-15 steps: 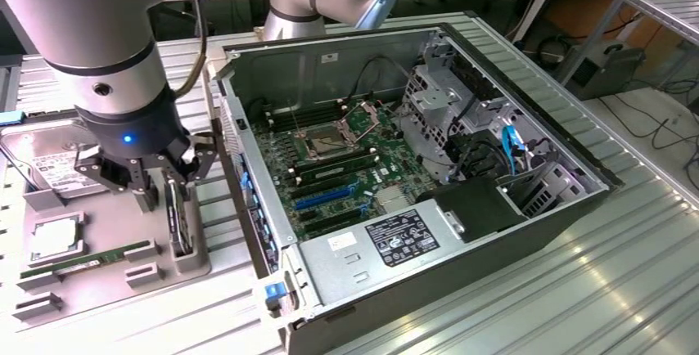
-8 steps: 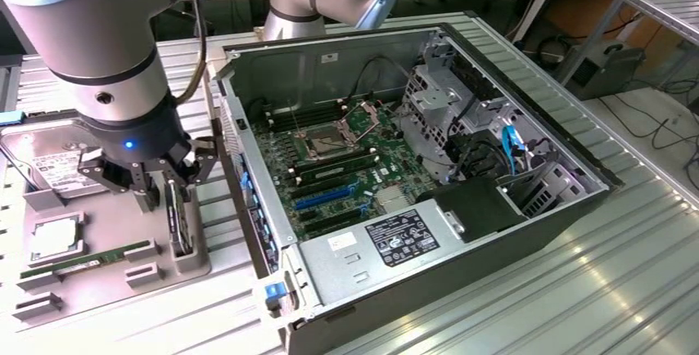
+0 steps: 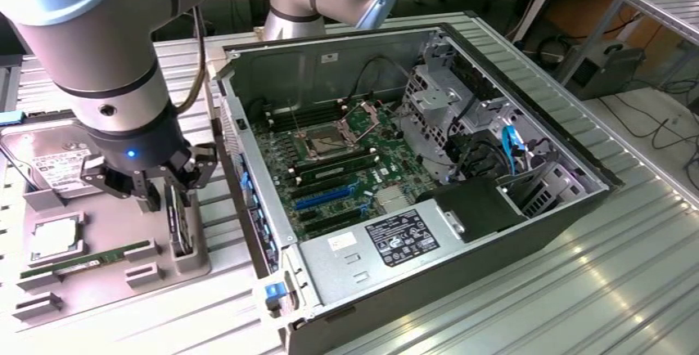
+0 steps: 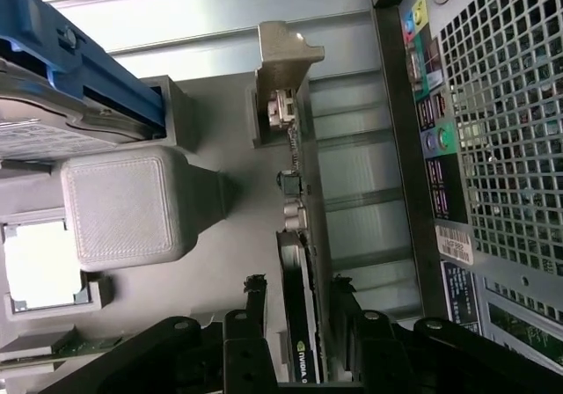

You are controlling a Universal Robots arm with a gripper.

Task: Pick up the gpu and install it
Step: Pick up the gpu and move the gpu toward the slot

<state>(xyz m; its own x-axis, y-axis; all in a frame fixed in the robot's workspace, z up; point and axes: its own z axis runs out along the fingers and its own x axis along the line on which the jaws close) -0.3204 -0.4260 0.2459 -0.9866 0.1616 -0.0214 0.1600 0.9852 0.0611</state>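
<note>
One open computer case (image 3: 295, 65) takes up the middle and the exterior view's right of the table (image 3: 611, 289), with its motherboard (image 3: 349, 167) exposed. Your arm (image 3: 87, 44) hangs at the exterior view's left, over the grey parts tray (image 3: 110, 212) beside the case. On that tray the hard drive (image 3: 49, 159) lies at the far left and the memory stick (image 3: 87, 258) nearer the camera.

The gpu (image 3: 179, 228) stands on edge in a slot along the tray's right side, next to the case. Its long axis runs near to far, about parallel to the case wall. The claw (image 3: 147, 187) sits directly over the card's middle.

In the wrist view the claw (image 4: 296, 293) straddles the gpu (image 4: 299, 324). Its fingers (image 4: 255, 302) are released, one on each flat face with a gap showing, so I judge nothing is gripped yet. The silver bracket (image 4: 283, 60) is at the end away from the claw.
</note>
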